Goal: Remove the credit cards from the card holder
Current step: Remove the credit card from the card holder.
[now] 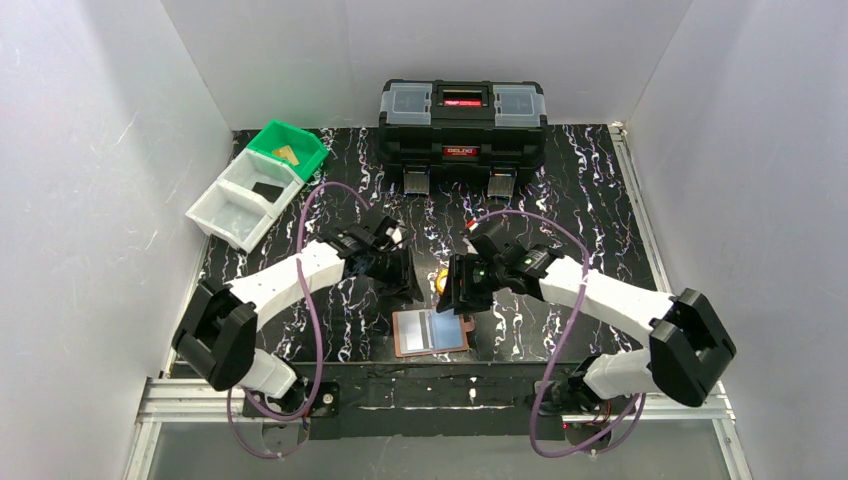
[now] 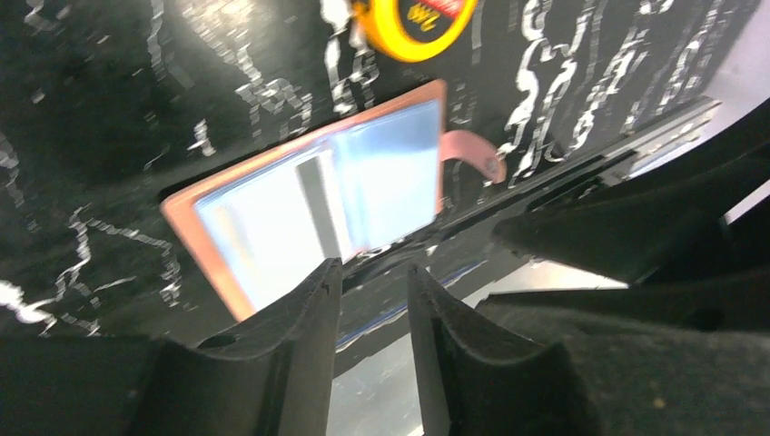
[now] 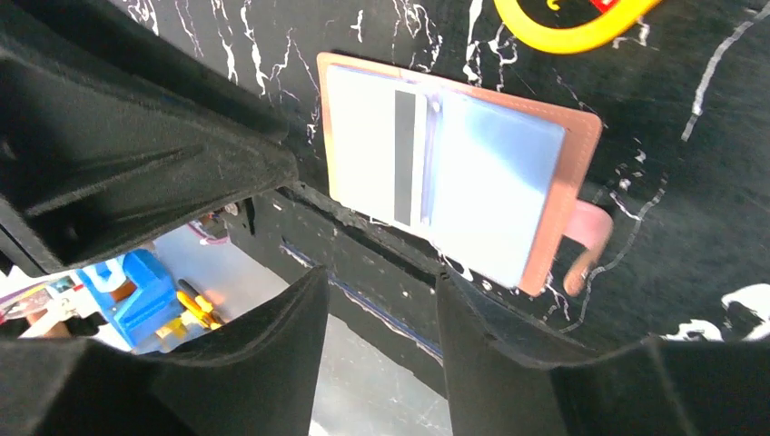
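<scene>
Foam-padded left gripper and right gripper stand slightly parted, empty. Open tan leather card holder has a striped white card sleeved; green bin holds a gold card.

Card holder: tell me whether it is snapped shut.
No: the card holder lies spread open, clear sleeves facing up, with its snap tab loose at the side.
</scene>
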Tool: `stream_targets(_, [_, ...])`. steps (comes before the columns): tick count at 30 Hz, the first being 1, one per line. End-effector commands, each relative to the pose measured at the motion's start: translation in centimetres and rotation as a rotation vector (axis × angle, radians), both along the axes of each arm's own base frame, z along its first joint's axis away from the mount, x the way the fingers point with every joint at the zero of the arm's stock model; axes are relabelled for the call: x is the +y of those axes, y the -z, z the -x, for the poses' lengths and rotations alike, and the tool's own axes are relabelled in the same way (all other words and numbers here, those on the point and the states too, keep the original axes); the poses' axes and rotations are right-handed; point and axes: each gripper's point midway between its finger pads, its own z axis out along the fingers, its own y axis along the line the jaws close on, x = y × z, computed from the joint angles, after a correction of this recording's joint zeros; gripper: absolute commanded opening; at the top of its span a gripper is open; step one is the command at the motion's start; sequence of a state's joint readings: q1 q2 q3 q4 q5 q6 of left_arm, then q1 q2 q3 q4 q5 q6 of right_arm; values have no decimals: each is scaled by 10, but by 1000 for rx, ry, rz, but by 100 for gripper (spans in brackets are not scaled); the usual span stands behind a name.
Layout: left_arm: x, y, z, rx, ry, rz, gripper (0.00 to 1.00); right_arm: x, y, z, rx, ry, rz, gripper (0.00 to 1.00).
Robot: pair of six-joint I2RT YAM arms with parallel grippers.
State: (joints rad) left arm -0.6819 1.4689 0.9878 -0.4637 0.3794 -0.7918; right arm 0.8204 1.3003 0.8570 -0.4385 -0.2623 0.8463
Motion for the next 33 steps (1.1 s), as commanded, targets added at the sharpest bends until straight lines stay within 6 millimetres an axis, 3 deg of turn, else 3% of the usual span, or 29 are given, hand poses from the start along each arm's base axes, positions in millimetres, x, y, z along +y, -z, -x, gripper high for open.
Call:
stream_targets(1, [36, 20, 26, 57, -3, -98, 28, 26, 4, 3, 41, -50, -84, 53])
stream_targets(6, [54, 31, 34, 62, -34, -147, 19, 37, 19, 4, 54, -72, -24, 52])
stream_targets(10, [63, 34, 36, 50, -49, -155, 17, 37, 37, 8, 54, -76, 74, 52])
stream_targets(20, [47, 52, 42, 104, -50, -66, 10, 47, 67, 14, 91, -102, 148, 53])
stream_targets(33, [37, 78, 51, 155, -34, -84, 7, 56, 79, 20, 109, -126, 160, 53])
